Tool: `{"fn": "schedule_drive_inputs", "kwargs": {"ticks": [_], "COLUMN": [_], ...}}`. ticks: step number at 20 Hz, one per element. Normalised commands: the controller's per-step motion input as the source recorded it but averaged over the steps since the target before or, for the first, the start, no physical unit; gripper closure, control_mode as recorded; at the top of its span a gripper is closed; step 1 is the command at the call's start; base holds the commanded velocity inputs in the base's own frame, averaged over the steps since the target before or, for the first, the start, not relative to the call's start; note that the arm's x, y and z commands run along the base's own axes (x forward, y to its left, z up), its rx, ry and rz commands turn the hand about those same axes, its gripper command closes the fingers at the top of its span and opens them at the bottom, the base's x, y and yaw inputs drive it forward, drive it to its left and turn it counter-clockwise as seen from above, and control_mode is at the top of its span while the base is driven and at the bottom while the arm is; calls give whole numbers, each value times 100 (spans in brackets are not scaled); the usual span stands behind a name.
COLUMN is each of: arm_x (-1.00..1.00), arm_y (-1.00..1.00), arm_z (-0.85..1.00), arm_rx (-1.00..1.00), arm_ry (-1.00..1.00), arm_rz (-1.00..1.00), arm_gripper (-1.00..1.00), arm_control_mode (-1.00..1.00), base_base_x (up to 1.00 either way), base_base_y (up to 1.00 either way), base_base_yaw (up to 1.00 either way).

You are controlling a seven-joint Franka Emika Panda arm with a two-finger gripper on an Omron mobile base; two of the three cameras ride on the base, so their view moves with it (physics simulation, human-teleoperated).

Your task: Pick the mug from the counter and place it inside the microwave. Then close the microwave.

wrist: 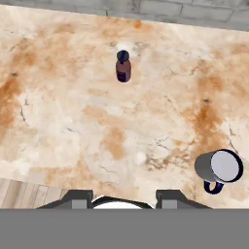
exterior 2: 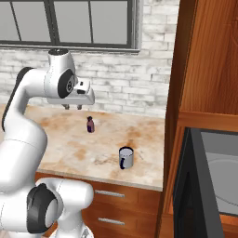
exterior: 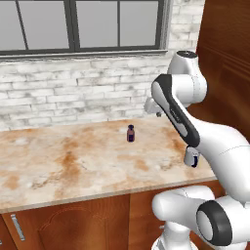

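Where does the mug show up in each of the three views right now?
Left base view: the mug sits at the right, near the counter's front edge, partly hidden behind the arm.
Right base view: the mug stands centre, near the counter's front edge.
Hand view: the mug is at the lower right.
Shared landmark: the small dark bottle, farther back towards the brick wall.

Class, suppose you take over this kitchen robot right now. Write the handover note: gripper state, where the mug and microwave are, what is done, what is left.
Gripper: jaws apart, holding nothing, high above the front half of the counter.
Mug: upright near the counter's front edge, handle toward the front, untouched. A small dark bottle stands further back, apart from it.
Microwave: to the right of the counter, door open, nothing seen inside.
Done: nothing yet.
Left: bring the gripper down to the mug, grasp it, place it in the microwave, close the door.
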Motion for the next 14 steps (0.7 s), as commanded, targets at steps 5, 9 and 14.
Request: {"fn": "schedule_drive_inputs", "kwargs": {"ticks": [5, 9, 14], "arm_x": [-38, -56, -70], "arm_y": [4, 16, 0], "arm_z": [0, -10, -70], "arm_rx": [0, 0, 0], "arm_ry": [-2, 0, 0], "arm_rz": [9, 9, 2], "arm_gripper": [-100, -100, -100], "arm_control_mode": [-100, -100, -100], "base_base_x": [0, 0, 0], "base_base_y": [0, 0, 0], "base_base_yaw": [0, 0, 0]}}
